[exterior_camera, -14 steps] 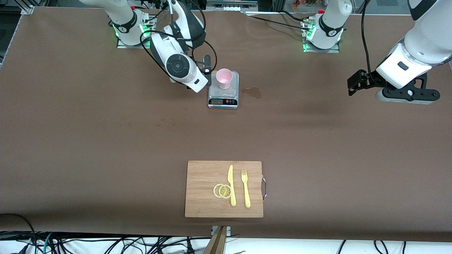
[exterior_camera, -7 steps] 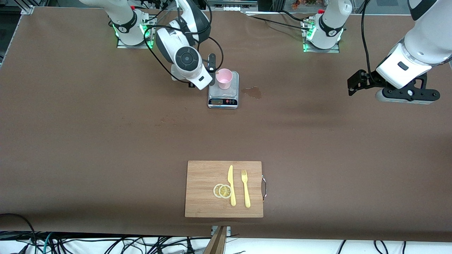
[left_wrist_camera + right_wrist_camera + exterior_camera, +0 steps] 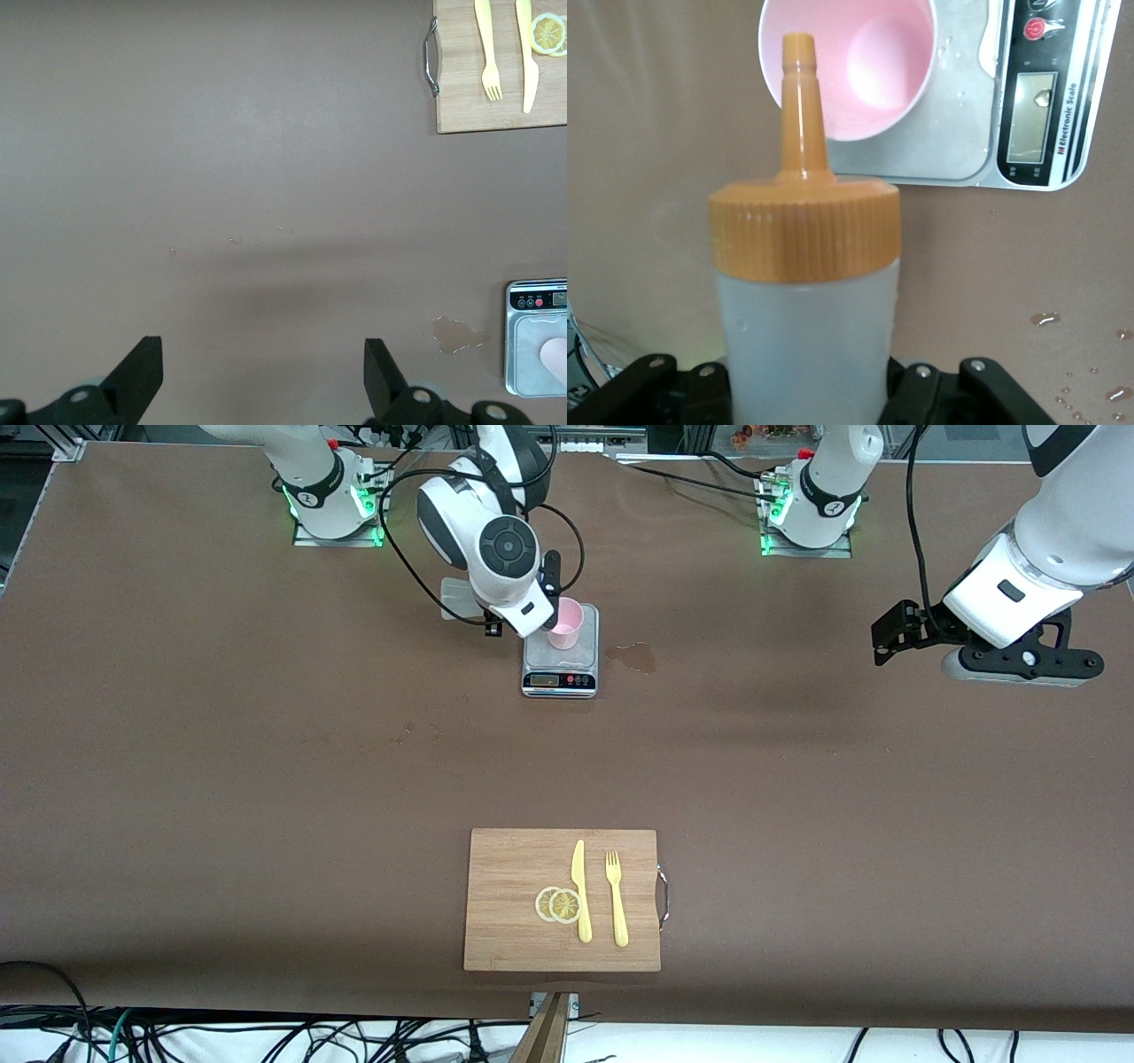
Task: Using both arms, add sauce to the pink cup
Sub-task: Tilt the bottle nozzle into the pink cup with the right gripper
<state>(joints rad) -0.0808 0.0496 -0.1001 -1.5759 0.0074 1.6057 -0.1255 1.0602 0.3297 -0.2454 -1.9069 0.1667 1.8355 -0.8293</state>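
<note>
We are looking at a wide brown desk (image 3: 266, 762) with both arm bases standing along its edge farthest from the front camera. The sauce bottle (image 3: 804, 301) is sitting clenched in the right claw (image 3: 806, 390), its orange nozzle cap (image 3: 802, 133) pointing at the rim of the pink cup (image 3: 868, 75). The pink cup is standing upright on the plate of a small grey scale (image 3: 560, 664), toward the plate's edge farthest from the front camera. In the front view the right arm (image 3: 496, 540) is bending down from its base and its wrist is covering part of the cup; the bottle itself is only partly hidden there. A small wet patch (image 3: 633, 657) is lying on the desk beside the scale, toward the left arm's end.

The left arm (image 3: 1036, 576) is waiting, hanging over bare desk at its own end, its left claw (image 3: 261, 372) released with the fingers spread wide.

Nearer the front camera, a wooden cutting board (image 3: 509, 868) is carrying two lemon slices (image 3: 558, 904), a yellow knife (image 3: 580, 890) and a yellow fork (image 3: 617, 899).
</note>
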